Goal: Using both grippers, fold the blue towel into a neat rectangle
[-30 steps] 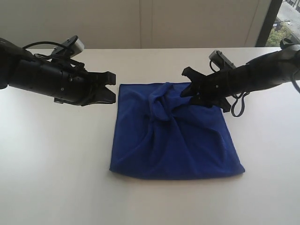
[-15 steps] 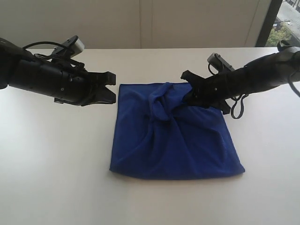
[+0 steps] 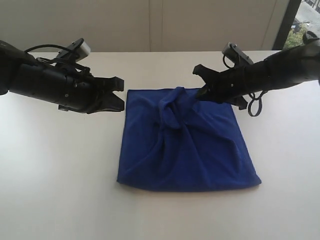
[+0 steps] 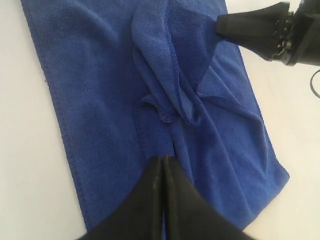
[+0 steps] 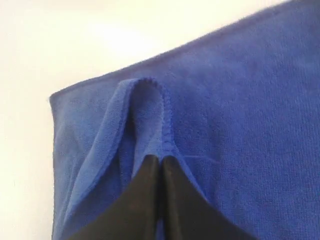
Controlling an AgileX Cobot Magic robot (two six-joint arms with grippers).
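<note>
The blue towel [image 3: 190, 150] lies on the white table [image 3: 60, 175], roughly square, with a bunched, twisted ridge [image 3: 172, 107] near its far edge. My right gripper [image 3: 200, 90] is over the towel's far right part, shut on a raised fold of it. In the right wrist view the fold [image 5: 149, 107] runs into the closed gripper [image 5: 159, 159]. My left gripper [image 3: 119, 94] hovers just off the towel's far left corner, shut with nothing in it. The left wrist view shows this gripper [image 4: 162, 160] against the towel [image 4: 100, 90], and the right gripper [image 4: 250, 27] beyond. No label shows.
The table's far edge [image 3: 160, 51] meets a pale wall. A window strip [image 3: 302, 25] is at the far right. Bare tabletop surrounds the towel on the left, right and near sides.
My right gripper has lifted a little and shut on the fold. The left arm has stayed still.
</note>
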